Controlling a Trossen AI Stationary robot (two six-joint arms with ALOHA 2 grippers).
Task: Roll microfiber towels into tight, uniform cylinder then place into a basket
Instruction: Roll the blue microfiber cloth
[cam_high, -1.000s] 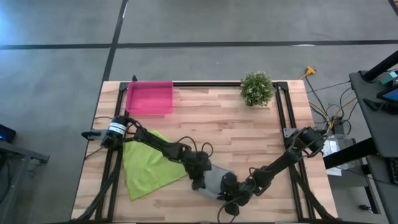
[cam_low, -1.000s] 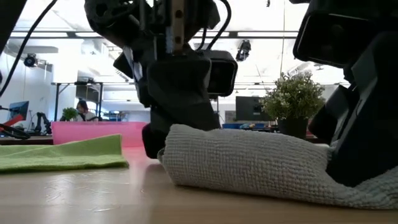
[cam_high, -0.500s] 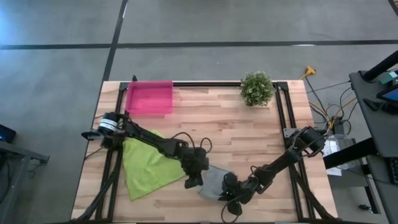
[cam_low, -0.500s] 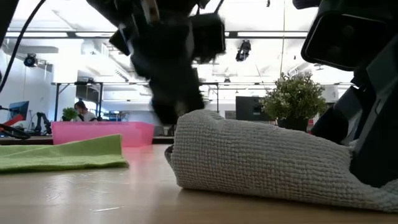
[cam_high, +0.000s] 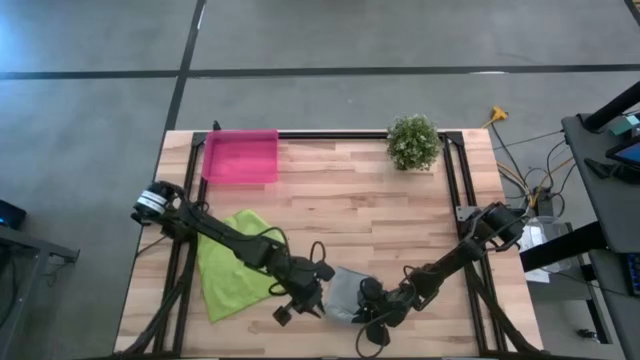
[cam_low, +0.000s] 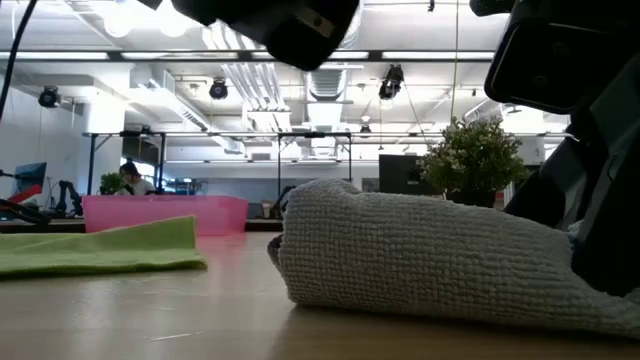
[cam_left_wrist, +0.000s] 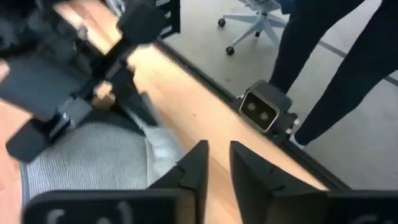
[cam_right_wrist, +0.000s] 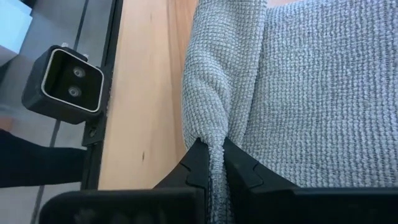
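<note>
Grey towel roll in progress at the bench's near edge

I hold the right hand (cam_right_wrist: 213, 163) pinched on a fold of the grey towel (cam_high: 343, 293), a soft, light, loosely rolled bundle lying near the front edge of the bench (cam_high: 350, 200); its long axis appears to run roughly left to right. The left hand (cam_left_wrist: 216, 163) hovers just beside it, fingers slightly apart, gripping nothing. I judge the roll will slump unless gripped across its thick middle.

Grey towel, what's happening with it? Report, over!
Right tool shut, pinching grey towel. Left tool slightly apart, empty, beside the roll. Pink basket far corner, path clear.
</note>
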